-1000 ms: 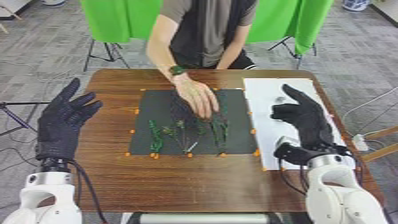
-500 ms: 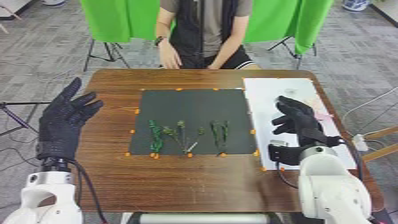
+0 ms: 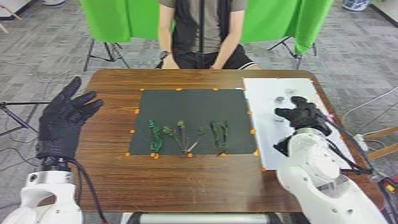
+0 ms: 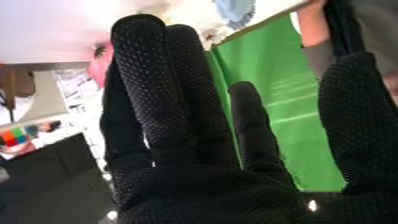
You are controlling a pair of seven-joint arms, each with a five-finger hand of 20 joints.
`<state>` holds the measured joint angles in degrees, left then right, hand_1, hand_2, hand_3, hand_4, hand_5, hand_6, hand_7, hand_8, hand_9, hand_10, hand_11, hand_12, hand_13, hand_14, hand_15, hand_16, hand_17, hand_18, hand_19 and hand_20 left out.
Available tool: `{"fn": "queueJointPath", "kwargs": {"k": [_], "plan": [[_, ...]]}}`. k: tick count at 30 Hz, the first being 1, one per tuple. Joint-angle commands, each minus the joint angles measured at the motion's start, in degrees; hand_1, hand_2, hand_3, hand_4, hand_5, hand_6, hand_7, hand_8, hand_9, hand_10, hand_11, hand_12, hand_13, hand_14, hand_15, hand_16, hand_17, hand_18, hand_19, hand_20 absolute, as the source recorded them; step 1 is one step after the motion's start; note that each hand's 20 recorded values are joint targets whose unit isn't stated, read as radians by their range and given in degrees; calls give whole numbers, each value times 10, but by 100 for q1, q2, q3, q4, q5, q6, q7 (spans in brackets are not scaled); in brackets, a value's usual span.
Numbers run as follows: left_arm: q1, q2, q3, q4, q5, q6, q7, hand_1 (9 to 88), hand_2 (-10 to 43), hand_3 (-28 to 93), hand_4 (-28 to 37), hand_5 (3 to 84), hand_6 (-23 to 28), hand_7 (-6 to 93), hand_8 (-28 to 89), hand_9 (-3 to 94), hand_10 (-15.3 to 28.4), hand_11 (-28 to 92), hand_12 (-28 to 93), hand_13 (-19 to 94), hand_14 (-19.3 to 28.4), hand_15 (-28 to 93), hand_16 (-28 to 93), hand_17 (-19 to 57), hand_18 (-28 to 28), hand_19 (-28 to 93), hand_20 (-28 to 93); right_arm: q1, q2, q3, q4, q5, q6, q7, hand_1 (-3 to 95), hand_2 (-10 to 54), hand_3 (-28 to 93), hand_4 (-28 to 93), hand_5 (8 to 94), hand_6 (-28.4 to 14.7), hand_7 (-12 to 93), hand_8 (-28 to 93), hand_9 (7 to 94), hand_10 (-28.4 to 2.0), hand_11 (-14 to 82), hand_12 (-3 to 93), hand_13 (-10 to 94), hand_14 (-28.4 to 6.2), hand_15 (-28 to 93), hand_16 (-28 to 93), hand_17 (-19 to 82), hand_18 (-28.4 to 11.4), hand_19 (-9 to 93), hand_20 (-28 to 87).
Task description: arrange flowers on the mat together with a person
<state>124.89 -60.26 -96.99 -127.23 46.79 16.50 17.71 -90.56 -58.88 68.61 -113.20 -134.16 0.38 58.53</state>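
Right robot hand [image 3: 305, 116] above the white sheet [image 3: 277, 156], which lies at three o'clock of the dark mat [image 3: 191, 106]; its fingers are extended and hold nothing. A pale flower [image 3: 290, 92] rests on the sheet near eleven o'clock of this hand. Green stems [image 3: 181, 132] lie towards six o'clock on the mat. The flower is probably very light, with soft, easily crushed petals; a gentle pinch low at its firmer base should suit, since squeezing the petals could bend them.
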Motion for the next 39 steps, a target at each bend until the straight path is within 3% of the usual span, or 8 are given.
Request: {"fn": "queueJointPath", "kwargs": {"k": [1,13,20,22,23,27,33,39], "plan": [[12,30,30,-18,-104,35,56,214,66,763,-281,349,68,56,-66,376,191,211,118,301,262,466,-60,-36,275,595,175,754,43,-284,473,266,-854,57,278,1,661,-203,345,4,90,-106,682,-208,218,152,694,-154,568,140,190,-271,636,125],[-48,31,45,2,-96,22,36,214,66,763,-280,349,69,57,-65,385,197,243,127,315,272,546,-63,-35,275,595,180,1320,-58,-848,1216,426,-1606,309,305,-10,666,-204,395,-4,102,-112,659,-219,167,136,685,-163,546,132,187,-278,632,115],[-39,26,38,-5,-87,0,34,215,67,762,-279,348,69,57,-66,383,197,242,124,306,270,535,-72,-35,276,594,181,1316,-52,-1033,1422,93,-1648,21,352,-24,681,-210,479,-24,143,-126,630,-183,193,149,661,-152,553,133,194,-278,641,117],[-47,25,39,-7,-83,2,18,215,67,762,-279,349,68,57,-66,382,197,241,123,305,270,533,-72,-35,276,594,181,1292,-55,-1119,1452,-146,-1559,-72,407,-40,700,-228,552,-22,180,-143,658,-153,202,149,688,-125,519,140,209,-255,645,115],[-44,23,42,-9,-80,-7,20,215,66,762,-279,348,68,57,-66,382,196,241,123,305,270,531,-72,-35,276,594,181,1291,-36,-1177,1447,-174,-1441,-61,459,-60,691,-237,613,-16,208,-126,709,-127,193,163,733,-101,473,149,217,-219,655,118],[-36,22,32,-23,-68,-27,19,214,66,763,-279,348,68,57,-66,380,196,239,123,302,269,524,-72,-36,275,593,182,1229,-70,-1229,1396,-410,-1265,-178,613,-94,641,-271,740,15,298,-62,881,-75,73,308,834,-43,368,283,251,-134,673,121],[-12,50,1,-79,-44,-23,16,215,66,762,-279,348,68,56,-66,380,196,237,123,302,268,522,-70,-36,275,593,182,1039,-88,-1197,952,-747,-827,-276,659,-95,623,-279,754,18,317,-57,898,-72,78,329,851,-23,357,327,270,-99,668,124],[18,144,-52,-193,-2,-36,134,215,67,760,-279,348,69,54,-64,378,196,234,124,301,268,518,-69,-36,275,593,184,1200,-370,-1597,114,-701,-362,-1096,659,-95,632,-281,762,13,318,-59,904,-67,88,338,860,-20,366,331,275,-88,668,127]]}}
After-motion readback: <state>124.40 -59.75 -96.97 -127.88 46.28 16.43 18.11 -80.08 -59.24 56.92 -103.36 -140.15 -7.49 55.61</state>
